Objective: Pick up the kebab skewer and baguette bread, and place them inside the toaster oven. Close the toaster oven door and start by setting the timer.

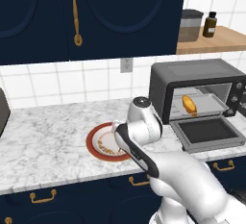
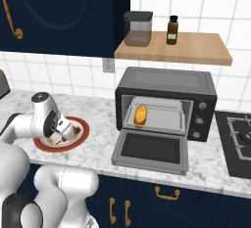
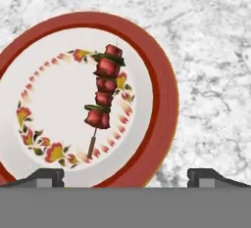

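Hand point(image 3: 125, 175) wide, holding nothing, above plate point(image 3: 164, 100) on marble desk point(image 3: 211, 51). Kebab skewer point(image 3: 104, 100) lies on plate, right of centre. Baguette bread point(image 2: 140, 115) already on toaster oven point(image 2: 166, 82) rack, toaster oven door point(image 2: 151, 149) down. Risk: thin skewer slips or rolls if fingers close off-centre

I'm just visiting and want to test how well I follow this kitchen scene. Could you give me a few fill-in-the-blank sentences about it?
1. The baguette bread already lies inside the ____.
2. The kebab skewer lies on the red-rimmed ____.
3. The toaster oven door is folded down, so it is ____.
4. The gripper hangs over the skewer with its jaws ____.

Missing words: toaster oven; plate; open; open
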You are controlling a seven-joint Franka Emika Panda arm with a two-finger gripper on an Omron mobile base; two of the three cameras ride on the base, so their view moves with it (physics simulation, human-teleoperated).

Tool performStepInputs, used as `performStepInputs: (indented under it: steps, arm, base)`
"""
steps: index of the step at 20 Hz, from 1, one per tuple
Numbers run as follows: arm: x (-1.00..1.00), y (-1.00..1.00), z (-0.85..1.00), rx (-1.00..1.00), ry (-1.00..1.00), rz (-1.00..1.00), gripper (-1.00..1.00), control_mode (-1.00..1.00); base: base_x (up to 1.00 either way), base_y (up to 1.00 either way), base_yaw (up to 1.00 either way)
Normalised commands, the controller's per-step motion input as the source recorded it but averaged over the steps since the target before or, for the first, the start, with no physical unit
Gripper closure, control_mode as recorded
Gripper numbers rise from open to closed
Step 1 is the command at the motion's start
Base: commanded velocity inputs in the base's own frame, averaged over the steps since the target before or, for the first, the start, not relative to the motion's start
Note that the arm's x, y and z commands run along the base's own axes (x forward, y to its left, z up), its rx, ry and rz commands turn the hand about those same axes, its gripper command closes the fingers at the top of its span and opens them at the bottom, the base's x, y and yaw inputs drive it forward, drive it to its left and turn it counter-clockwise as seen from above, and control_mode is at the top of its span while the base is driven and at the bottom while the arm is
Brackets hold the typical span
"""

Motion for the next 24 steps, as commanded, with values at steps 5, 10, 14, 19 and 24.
performStepInputs:
  steps: [5, 10, 14, 19, 24]
  arm:
    - [0.38, 0.20, -0.33, 0.00, 0.09, -0.04, -1.00, -1.00]
    - [0.43, 0.14, -0.19, 0.00, 0.10, 0.00, -1.00, -1.00]
    - [0.36, 0.15, -0.20, 0.00, 0.08, 0.00, -1.00, -1.00]
    - [0.27, 0.05, -0.25, 0.00, 0.07, 0.00, -1.00, -1.00]
    - [0.00, 0.00, -0.18, -0.01, 0.00, 0.00, -1.00, -1.00]
  base:
    - [0.00, 0.00, 0.00]
    - [0.00, 0.00, 0.00]
    - [0.00, 0.00, 0.00]
    - [0.00, 0.00, 0.00]
    - [0.00, 0.00, 0.00]
